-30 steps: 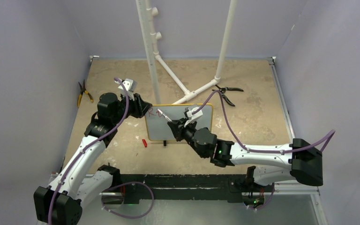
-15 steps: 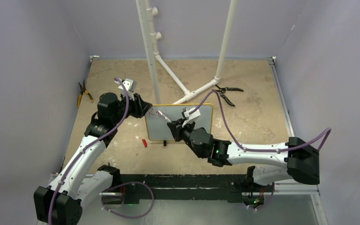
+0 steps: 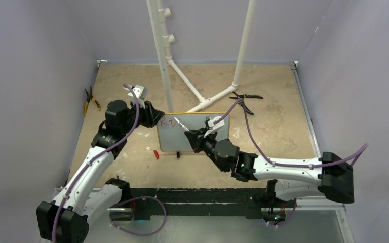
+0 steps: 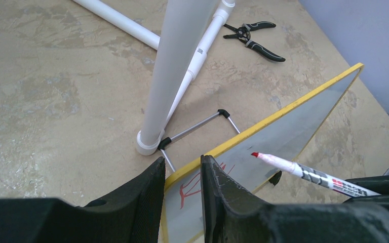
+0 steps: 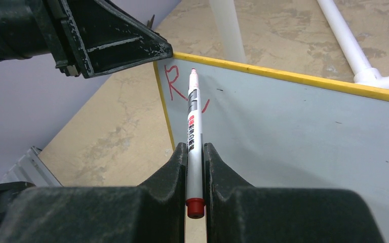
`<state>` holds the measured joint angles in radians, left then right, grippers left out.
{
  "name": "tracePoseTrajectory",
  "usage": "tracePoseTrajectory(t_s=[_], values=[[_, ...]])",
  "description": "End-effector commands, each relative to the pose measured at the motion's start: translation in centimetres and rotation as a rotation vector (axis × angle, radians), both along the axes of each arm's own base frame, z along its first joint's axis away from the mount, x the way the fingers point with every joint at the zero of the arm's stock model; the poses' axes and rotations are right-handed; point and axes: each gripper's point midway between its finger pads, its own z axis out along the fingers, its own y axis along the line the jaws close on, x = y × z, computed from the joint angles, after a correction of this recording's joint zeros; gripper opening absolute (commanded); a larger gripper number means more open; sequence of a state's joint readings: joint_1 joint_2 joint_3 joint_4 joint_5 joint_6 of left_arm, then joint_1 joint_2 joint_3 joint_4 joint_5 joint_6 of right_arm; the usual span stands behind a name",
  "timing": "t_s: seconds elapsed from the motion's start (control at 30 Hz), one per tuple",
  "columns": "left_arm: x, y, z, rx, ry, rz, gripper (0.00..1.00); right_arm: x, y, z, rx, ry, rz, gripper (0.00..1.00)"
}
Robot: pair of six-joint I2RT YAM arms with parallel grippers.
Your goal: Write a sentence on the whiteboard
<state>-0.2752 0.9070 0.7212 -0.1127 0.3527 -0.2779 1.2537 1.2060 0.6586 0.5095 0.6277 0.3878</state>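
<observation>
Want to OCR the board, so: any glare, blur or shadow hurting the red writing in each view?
Top external: even, soft light, no glare on the whiteboard, but the writing is tiny. Left wrist: board at a grazing angle, writing half hidden behind the left gripper. Right wrist: sharp, the R readable, the marker covers the next stroke.

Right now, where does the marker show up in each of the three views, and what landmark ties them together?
Top external: marker at centre, over the upper left of the whiteboard.
Left wrist: marker at lower right, red tip pointing left toward the board.
Right wrist: marker in the middle, running up from the bottom edge.
Shared landmark: the red R at the board's top-left corner, near the marker tip in every view.
</observation>
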Motion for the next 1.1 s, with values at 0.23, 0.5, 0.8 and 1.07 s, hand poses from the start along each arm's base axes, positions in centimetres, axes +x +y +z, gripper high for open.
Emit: tracePoseTrajectory(t_s=[0.23, 0.5, 0.8, 1.07], values=[[-0.3, -0.3, -0.4, -0.011, 0.015, -0.019, 0.29, -0.3, -0.9, -0.7, 0.018, 0.048, -0.008, 0.0], [-0.3, -0.3, -0.6, -0.01, 0.02, -0.017, 0.29, 0.3, -1.2, -1.4, 0.01, 0.067, -0.058, 0.0], [-0.2, -0.4, -0.7, -0.01, 0.022, -0.02, 0.29, 1.0, -1.7, -1.5, 0.01, 0.07, -0.097, 0.0], [-0.2, -0.4, -0.7, -0.01, 0.022, -0.021, 0.29, 0.8, -0.4, -1.7, -0.011, 0.057, -0.046, 0.0]])
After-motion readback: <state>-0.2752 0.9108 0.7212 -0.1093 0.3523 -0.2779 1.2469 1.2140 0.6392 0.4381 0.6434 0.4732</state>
